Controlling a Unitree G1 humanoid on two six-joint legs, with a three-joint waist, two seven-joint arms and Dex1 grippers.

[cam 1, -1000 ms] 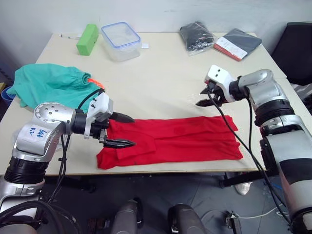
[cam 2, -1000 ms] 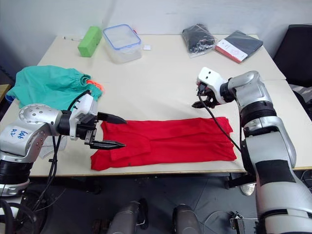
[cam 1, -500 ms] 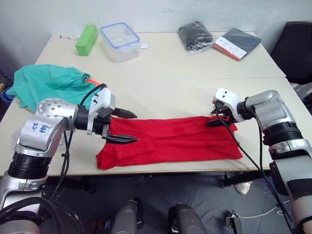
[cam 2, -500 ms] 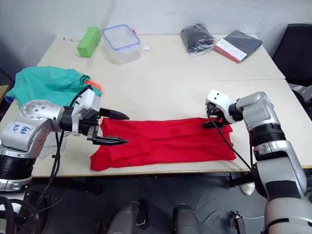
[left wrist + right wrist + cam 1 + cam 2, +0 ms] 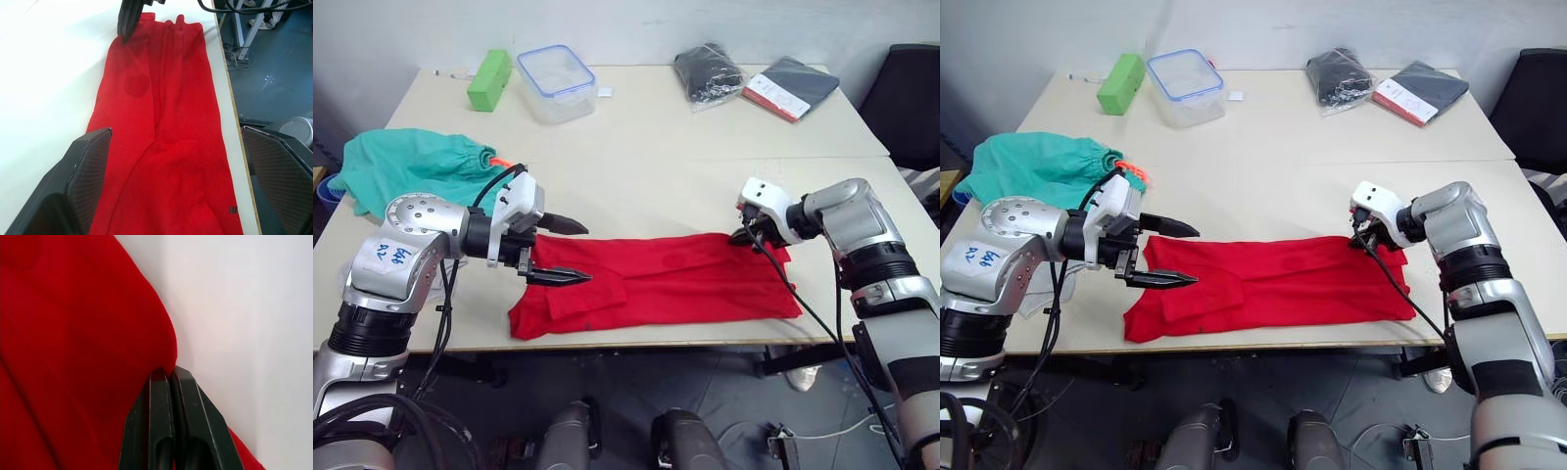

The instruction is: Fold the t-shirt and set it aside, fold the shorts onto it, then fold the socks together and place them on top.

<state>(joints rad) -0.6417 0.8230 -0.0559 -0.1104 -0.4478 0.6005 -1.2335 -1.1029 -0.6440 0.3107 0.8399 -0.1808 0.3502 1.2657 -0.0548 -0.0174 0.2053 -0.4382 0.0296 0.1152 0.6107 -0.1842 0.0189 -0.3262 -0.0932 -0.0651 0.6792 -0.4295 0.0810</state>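
The red t-shirt point(image 5: 656, 284) lies as a long folded strip along the table's near edge. My left gripper point(image 5: 585, 253) hovers open over its left end, with both fingers well above the cloth. At the strip's far right corner my right gripper point(image 5: 739, 238) is shut, its fingertips point(image 5: 168, 377) pinching the cloth's edge. The teal-green shorts point(image 5: 411, 171) with an orange drawstring point(image 5: 504, 162) lie bunched at the table's left. A pale scrap point(image 5: 1033, 284) shows under my left forearm; I cannot tell whether it is the socks.
At the back stand a green block point(image 5: 488, 78), a clear lidded container point(image 5: 556, 81), a black bagged bundle point(image 5: 707, 70) and a dark flat packet point(image 5: 790, 86). A black chair point(image 5: 911, 98) is at the right. The shirt nearly reaches the table's front edge point(image 5: 705, 343).
My right gripper came down from above the table to the shirt's far right corner and shut there. The left gripper shifted slightly and stayed open.
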